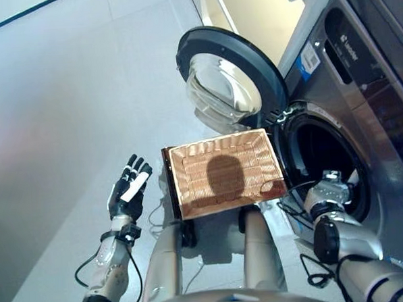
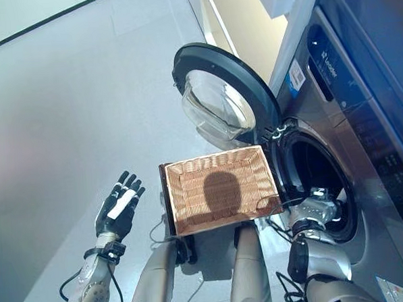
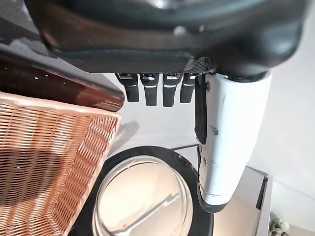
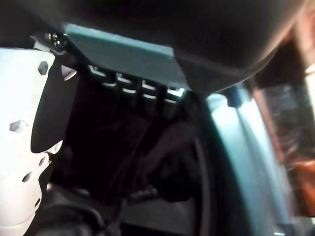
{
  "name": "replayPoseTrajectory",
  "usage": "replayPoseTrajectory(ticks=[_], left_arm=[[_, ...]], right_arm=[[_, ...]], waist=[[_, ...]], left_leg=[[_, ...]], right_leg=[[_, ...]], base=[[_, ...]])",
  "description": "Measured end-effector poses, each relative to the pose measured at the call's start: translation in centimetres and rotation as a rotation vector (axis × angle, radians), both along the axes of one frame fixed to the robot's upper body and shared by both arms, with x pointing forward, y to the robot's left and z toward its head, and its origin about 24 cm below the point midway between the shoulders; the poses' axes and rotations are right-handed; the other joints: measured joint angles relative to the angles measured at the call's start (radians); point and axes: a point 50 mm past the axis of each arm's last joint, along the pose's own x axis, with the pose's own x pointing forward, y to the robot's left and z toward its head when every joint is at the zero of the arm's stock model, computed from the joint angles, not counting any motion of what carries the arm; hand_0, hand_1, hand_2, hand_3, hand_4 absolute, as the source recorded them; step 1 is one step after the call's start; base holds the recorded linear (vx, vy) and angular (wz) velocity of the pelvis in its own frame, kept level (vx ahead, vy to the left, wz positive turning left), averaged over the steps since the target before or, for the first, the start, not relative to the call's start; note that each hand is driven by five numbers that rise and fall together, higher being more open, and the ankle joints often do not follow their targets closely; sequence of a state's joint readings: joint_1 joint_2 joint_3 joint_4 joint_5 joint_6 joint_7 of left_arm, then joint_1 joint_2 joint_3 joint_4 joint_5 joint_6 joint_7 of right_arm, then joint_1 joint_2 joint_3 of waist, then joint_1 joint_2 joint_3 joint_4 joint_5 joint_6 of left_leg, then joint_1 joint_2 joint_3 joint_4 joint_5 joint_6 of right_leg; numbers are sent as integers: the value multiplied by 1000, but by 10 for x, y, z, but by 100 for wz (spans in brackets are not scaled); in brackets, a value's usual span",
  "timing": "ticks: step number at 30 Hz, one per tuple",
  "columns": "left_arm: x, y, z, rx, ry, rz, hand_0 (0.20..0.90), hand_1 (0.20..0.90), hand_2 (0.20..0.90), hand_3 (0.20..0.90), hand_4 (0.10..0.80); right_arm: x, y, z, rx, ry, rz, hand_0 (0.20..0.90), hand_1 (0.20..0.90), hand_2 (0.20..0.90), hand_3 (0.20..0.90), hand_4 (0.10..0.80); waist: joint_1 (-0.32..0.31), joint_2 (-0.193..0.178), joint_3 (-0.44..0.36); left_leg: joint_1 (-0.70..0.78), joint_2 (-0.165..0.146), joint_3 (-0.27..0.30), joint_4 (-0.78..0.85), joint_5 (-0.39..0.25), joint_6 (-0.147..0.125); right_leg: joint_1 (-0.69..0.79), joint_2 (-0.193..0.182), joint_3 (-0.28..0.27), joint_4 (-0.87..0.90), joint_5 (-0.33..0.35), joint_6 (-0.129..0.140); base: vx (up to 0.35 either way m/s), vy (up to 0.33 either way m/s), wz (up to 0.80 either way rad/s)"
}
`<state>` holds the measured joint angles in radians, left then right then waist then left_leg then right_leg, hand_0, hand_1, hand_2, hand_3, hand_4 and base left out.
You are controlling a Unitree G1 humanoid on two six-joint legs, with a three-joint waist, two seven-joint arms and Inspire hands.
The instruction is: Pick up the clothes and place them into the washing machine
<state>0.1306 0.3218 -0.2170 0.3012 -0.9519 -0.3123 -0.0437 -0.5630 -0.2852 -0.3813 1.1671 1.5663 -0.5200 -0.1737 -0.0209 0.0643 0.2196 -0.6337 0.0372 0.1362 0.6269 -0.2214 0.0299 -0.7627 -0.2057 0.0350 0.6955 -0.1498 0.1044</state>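
The shallow wicker basket [image 1: 181, 186] rests on the low dark brown box [image 1: 168, 193] in front of the washing machine and holds no clothes. It also shows in the left wrist view [image 3: 44, 162]. My left hand [image 1: 128, 189] is open and empty, raised to the left of the basket. My right hand [image 1: 332, 186] is at the lower rim of the machine's round opening [image 1: 320, 148], reaching into the dark drum. In the right wrist view its fingers [image 4: 133, 91] are straight and hold nothing; a dark mass [image 4: 152, 167] lies in the drum beyond them.
The machine's round glass door [image 1: 225, 79] stands wide open behind the basket, close to its far edge. The grey machine front [image 1: 360, 82] fills the right side. Pale floor [image 1: 63, 97] stretches to the left.
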Motion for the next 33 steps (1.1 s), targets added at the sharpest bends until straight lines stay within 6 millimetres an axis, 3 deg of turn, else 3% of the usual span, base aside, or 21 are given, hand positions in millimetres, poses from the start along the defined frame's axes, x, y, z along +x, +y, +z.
replayPoseTrajectory(ticks=[4, 14, 20, 25, 33], left_arm=[[0, 2, -2, 3, 8, 8, 900, 900, 900, 900, 800], [-2, 3, -5, 2, 19, 17, 900, 900, 900, 900, 800], [-6, 5, -13, 6, 52, 27, 900, 900, 900, 900, 800], [-10, 6, -19, 24, 75, 43, 900, 900, 900, 900, 800], [-12, 8, -20, 57, 86, 54, 900, 900, 900, 900, 800]], right_arm=[[-12, 10, -18, -9, 69, 67, 900, 900, 900, 900, 800], [-18, 19, -29, -120, 188, 288, 900, 900, 900, 900, 800], [-33, 23, -43, -189, 302, 411, 900, 900, 900, 900, 800], [-35, 40, -51, -321, 406, 641, 900, 900, 900, 900, 800], [-30, 76, -56, -461, 434, 915, 900, 900, 900, 900, 800]], waist=[[1, 0, 0], [1, -20, 1], [-4, -33, 0], [-8, -35, -3], [-18, -44, -37]], left_leg=[[75, -14, -3, -72, 24, 3], [243, -22, -13, -275, 106, -10], [360, -19, -26, -406, 163, -19], [445, -9, -22, -482, 187, -21], [547, 1, -18, -580, 217, -19]], right_leg=[[76, -13, -17, -56, 8, 6], [223, -10, -55, -187, 47, 2], [327, 2, -83, -277, 69, 2], [410, 22, -89, -361, 98, 6], [534, 40, -113, -497, 149, 12]], base=[[33, -20, 6], [9, -9, 1], [56, -19, 1], [63, -15, -8], [66, -1, -2]])
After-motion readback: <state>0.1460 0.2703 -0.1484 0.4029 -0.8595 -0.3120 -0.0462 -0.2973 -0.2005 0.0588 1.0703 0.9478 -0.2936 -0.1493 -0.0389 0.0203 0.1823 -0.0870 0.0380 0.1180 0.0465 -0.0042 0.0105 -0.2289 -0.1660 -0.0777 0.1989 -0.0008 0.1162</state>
